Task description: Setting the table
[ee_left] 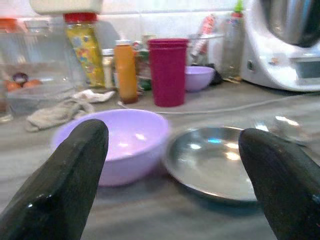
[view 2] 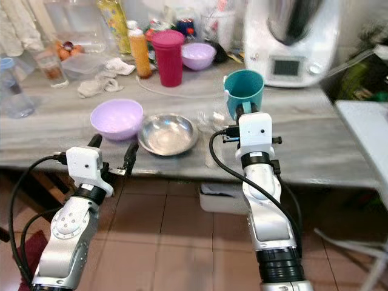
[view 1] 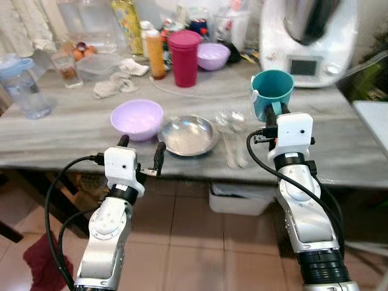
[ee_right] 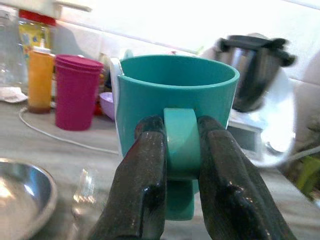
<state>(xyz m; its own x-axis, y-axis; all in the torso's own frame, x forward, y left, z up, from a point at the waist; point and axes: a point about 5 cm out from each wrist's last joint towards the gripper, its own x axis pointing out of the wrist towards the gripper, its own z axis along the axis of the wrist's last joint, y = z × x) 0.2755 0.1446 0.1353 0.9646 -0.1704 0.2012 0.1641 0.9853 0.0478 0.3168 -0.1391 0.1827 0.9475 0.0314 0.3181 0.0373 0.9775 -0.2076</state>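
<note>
A teal mug (view 1: 273,90) is upright over the right part of the grey table (view 1: 73,130), held clear of it. My right gripper (ee_right: 180,165) is shut on its handle, one black finger (ee_right: 145,185) on each side. A lilac bowl (view 1: 137,118) and a shallow steel bowl (view 1: 188,134) stand side by side near the front edge. My left gripper (view 1: 142,148) hovers open at the table's front edge, just in front of the two bowls, holding nothing. In the left wrist view the lilac bowl (ee_left: 120,140) and steel bowl (ee_left: 215,160) lie beyond its fingers (ee_left: 65,185).
Cutlery lies between the steel bowl and the mug. At the back stand a maroon tumbler (view 1: 183,57), an orange bottle (view 1: 156,53), a second lilac bowl (view 1: 212,56), a white kitchen machine (view 1: 306,36), a cloth (view 1: 118,82) and a water jug (view 1: 21,88). A white bin (view 1: 239,197) sits under the table.
</note>
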